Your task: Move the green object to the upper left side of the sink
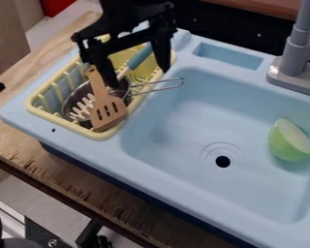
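The black gripper point(138, 77) is being held above the yellow dish rack point(99, 137), in the upper left part of the camera view, with its fingers being kept wide apart and pointed downward. Between them, a blue handle point(140, 57) is being seen lower down, slanting out of the rack, and no grip on it is being shown.

The green object point(288, 145), a rounded half with a pale cut face, is being supported by the floor of the light blue sink point(177, 126), near the basin's right wall. It is being tilted so that the cut face is being turned toward the upper right. The dark drain hole point(223, 162) is being seen to its lower left, apart from it.

In the rack, a metal bowl-like utensil point(72, 99) with a wire handle point(164, 87) is being held, the handle being extended over the rack's right edge. A slotted wooden spatula point(108, 110) is being leaned across it, beside a pale pronged utensil point(83, 107). The sink is being carried by the wooden table point(60, 177), and the grey faucet point(295, 60) is being set at its back right.
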`<act>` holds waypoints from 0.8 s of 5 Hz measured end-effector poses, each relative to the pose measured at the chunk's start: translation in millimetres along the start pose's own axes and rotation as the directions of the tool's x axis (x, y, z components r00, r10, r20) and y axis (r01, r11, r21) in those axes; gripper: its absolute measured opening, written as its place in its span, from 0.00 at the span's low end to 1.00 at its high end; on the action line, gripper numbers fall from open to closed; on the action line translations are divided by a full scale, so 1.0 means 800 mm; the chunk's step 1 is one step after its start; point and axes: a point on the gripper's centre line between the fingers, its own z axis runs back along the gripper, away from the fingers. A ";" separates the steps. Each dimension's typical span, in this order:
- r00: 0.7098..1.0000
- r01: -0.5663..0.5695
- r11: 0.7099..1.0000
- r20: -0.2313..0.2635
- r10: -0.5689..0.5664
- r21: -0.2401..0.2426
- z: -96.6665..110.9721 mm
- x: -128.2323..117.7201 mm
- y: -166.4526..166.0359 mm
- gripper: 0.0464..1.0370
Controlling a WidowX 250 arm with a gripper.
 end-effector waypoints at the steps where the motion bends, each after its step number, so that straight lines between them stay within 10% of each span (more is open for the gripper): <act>1: 1.000 -0.005 1.000 -0.010 0.005 -0.014 0.000 -0.010 -0.014 0.96; 4: 0.998 -0.062 0.998 -0.010 0.062 0.004 -0.046 -0.054 -0.080 0.96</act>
